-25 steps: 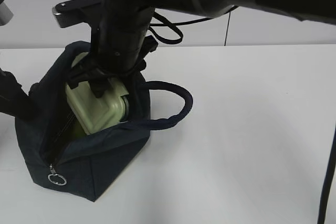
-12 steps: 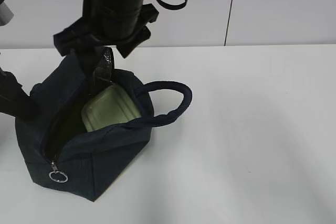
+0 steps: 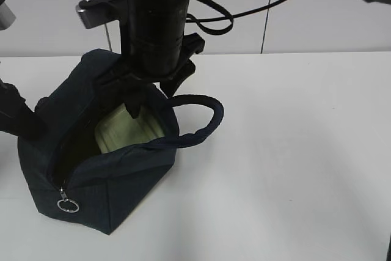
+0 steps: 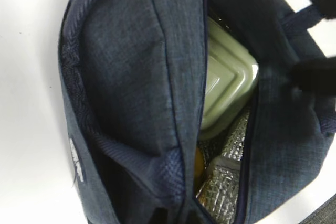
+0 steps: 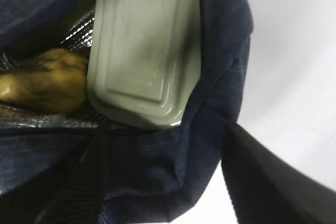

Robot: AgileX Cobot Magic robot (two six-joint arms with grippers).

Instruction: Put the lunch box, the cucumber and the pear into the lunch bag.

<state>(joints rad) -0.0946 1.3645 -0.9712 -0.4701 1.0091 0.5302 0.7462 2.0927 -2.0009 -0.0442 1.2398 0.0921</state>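
Note:
The navy lunch bag (image 3: 116, 175) stands open at the left of the table. The sage-green lunch box (image 3: 129, 130) lies flat inside it, and also shows in the right wrist view (image 5: 144, 51) and the left wrist view (image 4: 228, 80). The yellow-orange pear (image 5: 44, 85) lies beside the box on the foil lining, with a sliver in the left wrist view (image 4: 198, 162). The cucumber is hidden. My right gripper (image 3: 149, 93) hangs open and empty just above the bag's mouth (image 5: 173, 182). My left gripper's fingers are hidden; bag fabric (image 4: 173, 179) is bunched up where they are.
The bag's thick looped handle (image 3: 204, 120) sticks out to the right. A metal ring pull (image 3: 68, 205) hangs at the bag's front corner. My left arm (image 3: 15, 117) is at the bag's left side. White table (image 3: 293, 151) lies to the right.
A second ago my right gripper held the lunch box tilted in the bag's mouth. It let go and lifted out; the box now lies flat inside.

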